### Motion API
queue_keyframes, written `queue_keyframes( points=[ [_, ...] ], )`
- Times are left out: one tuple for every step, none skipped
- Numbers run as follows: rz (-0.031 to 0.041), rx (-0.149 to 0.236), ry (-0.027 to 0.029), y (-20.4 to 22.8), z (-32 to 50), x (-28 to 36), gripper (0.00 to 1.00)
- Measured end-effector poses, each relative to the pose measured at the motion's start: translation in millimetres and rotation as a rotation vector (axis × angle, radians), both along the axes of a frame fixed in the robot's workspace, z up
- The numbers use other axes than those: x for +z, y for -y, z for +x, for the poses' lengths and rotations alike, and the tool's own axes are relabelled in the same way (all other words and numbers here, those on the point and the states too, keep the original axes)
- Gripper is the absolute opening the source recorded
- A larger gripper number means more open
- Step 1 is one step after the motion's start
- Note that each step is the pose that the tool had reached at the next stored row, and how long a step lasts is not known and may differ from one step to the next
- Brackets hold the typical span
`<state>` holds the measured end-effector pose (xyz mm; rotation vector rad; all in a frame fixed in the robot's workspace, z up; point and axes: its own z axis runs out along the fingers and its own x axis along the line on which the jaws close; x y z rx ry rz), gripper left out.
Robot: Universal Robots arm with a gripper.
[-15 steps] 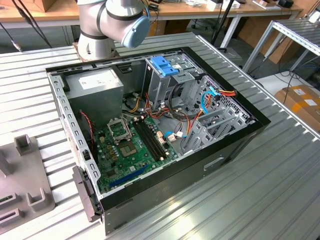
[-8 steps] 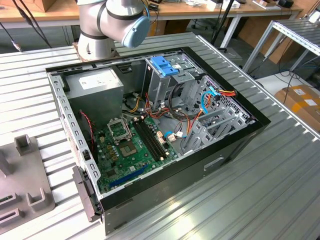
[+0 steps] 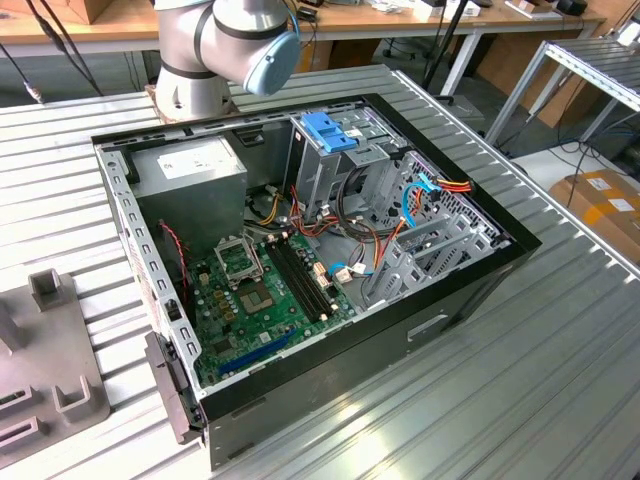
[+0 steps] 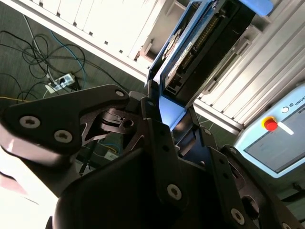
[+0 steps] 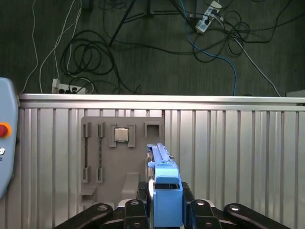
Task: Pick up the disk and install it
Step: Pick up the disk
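The disk is a flat grey drive with bright blue side rails and a blue end tab. My gripper is shut on its tab end, with a black finger on each side. In the first wrist view the disk hangs over the ribbed metal table, just beside a grey fixture plate. In the second wrist view the disk sticks out beyond my gripper, its blue tab between the fingers. The open computer case lies on the table in the exterior view.
Inside the case sit a green motherboard, a power supply, and a blue bracket on a silver cage. The arm's base stands behind the case. The grey fixture lies at the exterior view's left. A pendant with a red button rests nearby.
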<state>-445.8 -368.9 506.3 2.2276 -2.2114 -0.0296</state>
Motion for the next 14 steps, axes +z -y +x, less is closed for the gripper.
queue_keyframes(
  points=[
    [-0.0001,0.0,0.0,0.0,1.1,0.0,0.36],
    [-0.0001,0.0,0.0,0.0,2.4,0.0,0.36],
    [-0.0001,0.0,-0.0001,0.0,3.1,0.0,0.36],
    [-0.0001,0.0,-0.0001,0.0,3.8,0.1,0.36],
    [-0.0001,0.0,-0.0001,0.0,4.4,0.1,0.36],
    [-0.0001,0.0,-0.0001,0.0,5.1,0.1,0.36],
    [0.0,0.0,-0.0001,0.0,6.1,0.1,0.36],
    [-0.0001,0.0,-0.0001,0.0,6.8,0.0,0.36],
    [0.0,0.0,-0.0001,0.0,7.3,0.0,0.36],
    [-0.0001,0.0,-0.0001,0.0,8.1,0.1,0.36],
    [-0.0001,0.0,-0.0001,0.0,8.6,0.1,0.36],
    [0.0,0.0,-0.0001,0.0,9.4,0.1,0.36],
    [0.0,0.0,0.0,0.0,10.0,0.0,0.36],
    [-0.0001,0.0,-0.0001,0.0,11.8,0.1,0.36]
  ],
)
